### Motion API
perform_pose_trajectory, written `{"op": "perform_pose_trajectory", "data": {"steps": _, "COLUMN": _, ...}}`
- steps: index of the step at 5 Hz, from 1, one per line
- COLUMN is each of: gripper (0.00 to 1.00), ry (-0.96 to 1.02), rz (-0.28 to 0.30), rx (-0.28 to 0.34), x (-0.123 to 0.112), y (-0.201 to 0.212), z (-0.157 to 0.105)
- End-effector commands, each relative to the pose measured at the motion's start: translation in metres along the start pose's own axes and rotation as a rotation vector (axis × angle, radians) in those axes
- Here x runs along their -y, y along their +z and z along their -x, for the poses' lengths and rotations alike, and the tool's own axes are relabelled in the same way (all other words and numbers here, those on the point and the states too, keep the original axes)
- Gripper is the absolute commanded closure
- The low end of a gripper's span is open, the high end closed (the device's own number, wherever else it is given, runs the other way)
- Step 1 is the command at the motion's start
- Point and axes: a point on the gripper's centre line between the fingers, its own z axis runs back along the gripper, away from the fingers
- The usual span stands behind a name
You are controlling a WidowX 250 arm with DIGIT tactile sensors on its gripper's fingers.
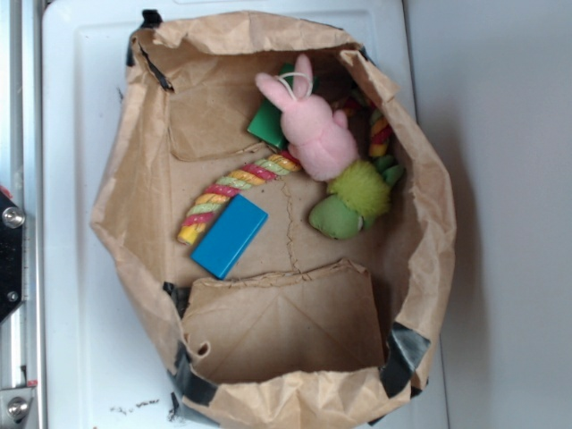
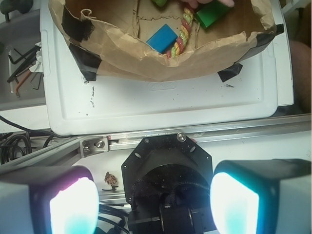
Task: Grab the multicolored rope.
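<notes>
nothing is grasped yet. the hand (image 2: 153,197) is held with its fingers (image 2: 73,204) apart, well back from the paper bag (image 1: 420,268). the multicolored rope (image 1: 234,185) is seen lying inside the bag, beside the blue block (image 1: 229,236) and partly under the pink plush rabbit (image 1: 308,125). approach and closing remain.

White tray (image 1: 80,179) carries the taped brown paper bag (image 1: 268,340).

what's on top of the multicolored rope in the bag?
The pink plush bunny lies over the middle of the multicolored rope, hiding that stretch. One end shows beside the blue block; another bit shows right of the bunny. How they connect underneath is covered. The gripper is open, outside the bag.
</notes>
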Motion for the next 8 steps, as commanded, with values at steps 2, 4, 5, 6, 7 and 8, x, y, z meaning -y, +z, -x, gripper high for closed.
{"op": "perform_pose_trajectory", "data": {"steps": 2, "gripper": 0.0, "ry": 0.083, "rz": -0.003, "rx": 0.027, "x": -0.005, "y": -0.008, "z": -0.05}}
{"op": "perform_pose_trajectory", "data": {"steps": 4, "gripper": 0.0, "ry": 0.107, "rz": -0.003, "rx": 0.067, "x": -0.027, "y": -0.029, "z": -0.101}}
{"op": "perform_pose_trajectory", "data": {"steps": 5, "gripper": 0.0, "ry": 0.102, "rz": 0.008, "rx": 0.113, "x": -0.039, "y": -0.049, "z": -0.116}}
{"op": "perform_pose_trajectory", "data": {"steps": 6, "gripper": 0.0, "ry": 0.134, "rz": 0.01, "rx": 0.126, "x": -0.048, "y": -0.064, "z": -0.127}}
{"op": "perform_pose_trajectory", "data": {"steps": 7, "gripper": 0.0, "ry": 0.17, "rz": 0.003, "rx": 0.115, "x": -0.058, "y": -0.086, "z": -0.144}}
{"op": "perform_pose_trajectory", "data": {"steps": 8, "gripper": 0.0, "ry": 0.188, "rz": 0.017, "rx": 0.108, "x": -0.056, "y": -0.104, "z": -0.143}}
